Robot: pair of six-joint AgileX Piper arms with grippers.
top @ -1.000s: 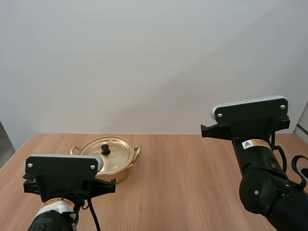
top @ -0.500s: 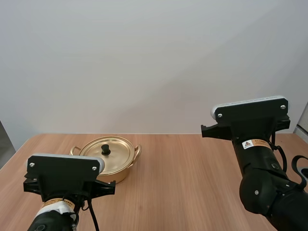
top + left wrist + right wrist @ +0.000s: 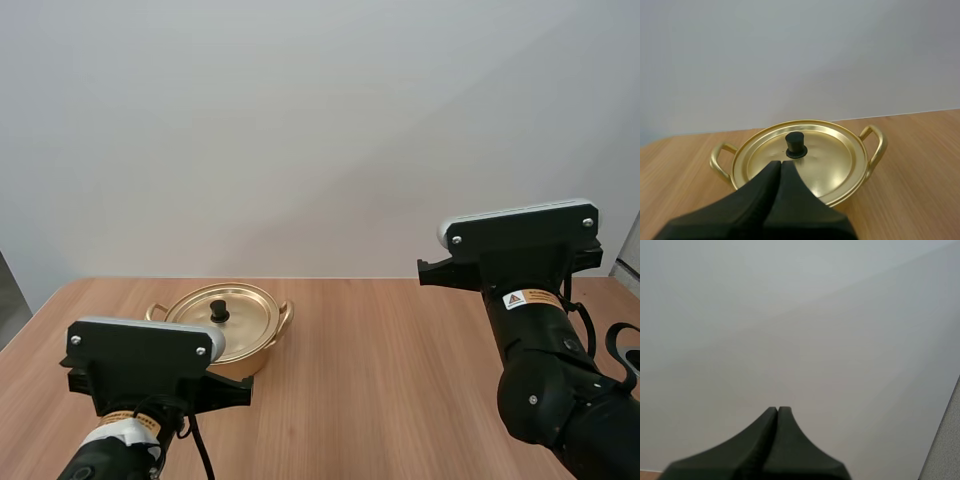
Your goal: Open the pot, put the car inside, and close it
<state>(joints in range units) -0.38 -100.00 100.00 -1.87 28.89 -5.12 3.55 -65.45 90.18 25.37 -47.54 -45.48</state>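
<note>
Seeing left end effector (image 3: 781, 164) closed empty near pot (image 3: 875, 145), lid (image 3: 830, 160) on; right end effector (image 3: 777, 410) closed empty too

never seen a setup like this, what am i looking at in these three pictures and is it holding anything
These are two robot arms at a wooden table. One camera sits behind and above them, so the left arm and right arm rise in its foreground. The other two cameras ride on the wrists, looking along each arm's black fingers. On the table stands a gold pot with its lid on, topped by a black knob. The left fingers are shut on nothing, pointing at the pot. The right fingers are shut too, facing a blank wall.
</note>
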